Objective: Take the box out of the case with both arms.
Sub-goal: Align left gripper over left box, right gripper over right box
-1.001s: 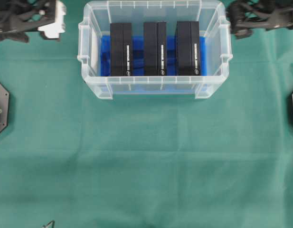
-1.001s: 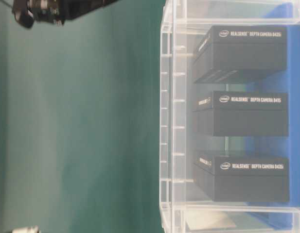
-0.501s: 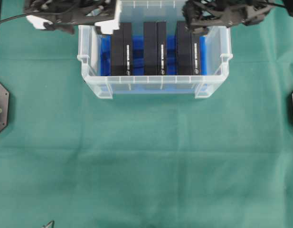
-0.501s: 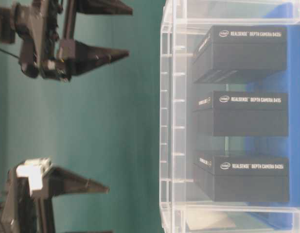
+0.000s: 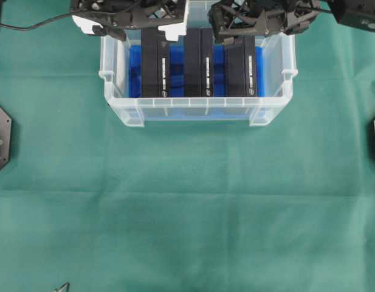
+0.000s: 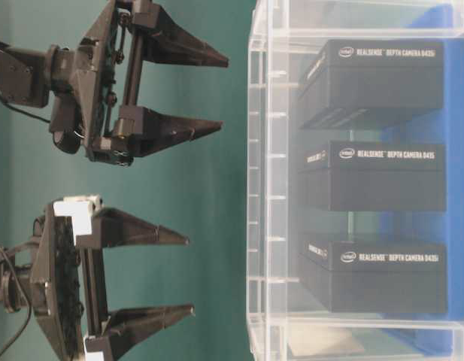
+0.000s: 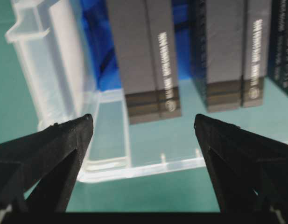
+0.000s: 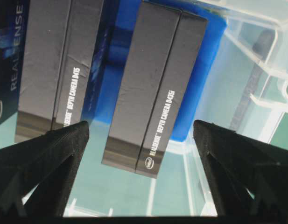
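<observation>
- Step in hand: the approach — left claw (image 6: 183, 274) and right claw (image 6: 216, 94) both hang spread wide above the case (image 5: 120, 112), pinching nothing.
- Three black boxes stand on edge inside, well below the tips; left box (image 7: 146, 56) lies between the left claw's fingers, right box (image 8: 151, 88) between the right's.
- Next, I judge: agree on one box, then lower to straddle it.

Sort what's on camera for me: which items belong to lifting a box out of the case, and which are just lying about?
Part of the job:
- case
- left box, middle box, right box (which gets lifted isn't shown)
- left pincer, open
- right pincer, open

Just there:
- green cloth
- black mounts at the table's side edges
</observation>
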Controlling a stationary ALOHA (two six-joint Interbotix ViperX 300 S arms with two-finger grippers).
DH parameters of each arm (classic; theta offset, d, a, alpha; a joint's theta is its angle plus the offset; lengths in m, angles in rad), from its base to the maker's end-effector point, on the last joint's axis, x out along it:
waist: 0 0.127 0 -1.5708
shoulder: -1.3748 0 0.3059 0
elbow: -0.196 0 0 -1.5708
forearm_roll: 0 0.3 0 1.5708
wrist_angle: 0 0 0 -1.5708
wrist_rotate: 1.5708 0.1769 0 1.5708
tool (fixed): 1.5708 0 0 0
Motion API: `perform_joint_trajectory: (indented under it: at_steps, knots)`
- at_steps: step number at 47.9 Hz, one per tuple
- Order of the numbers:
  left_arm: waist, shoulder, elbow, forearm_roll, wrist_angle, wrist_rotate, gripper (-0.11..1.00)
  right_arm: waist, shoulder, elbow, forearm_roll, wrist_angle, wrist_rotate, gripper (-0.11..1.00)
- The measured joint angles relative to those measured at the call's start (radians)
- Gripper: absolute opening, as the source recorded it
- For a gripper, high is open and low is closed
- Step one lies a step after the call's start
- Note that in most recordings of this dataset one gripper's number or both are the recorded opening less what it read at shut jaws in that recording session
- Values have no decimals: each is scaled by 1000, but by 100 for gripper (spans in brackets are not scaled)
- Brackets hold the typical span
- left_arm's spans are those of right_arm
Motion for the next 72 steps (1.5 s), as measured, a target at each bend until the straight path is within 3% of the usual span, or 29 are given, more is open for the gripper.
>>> perform_joint_trajectory:
  at_steps: [72]
  knots:
    - [0,25,-15,6,-15,3,88,0,0,0,-3,-9,0,97]
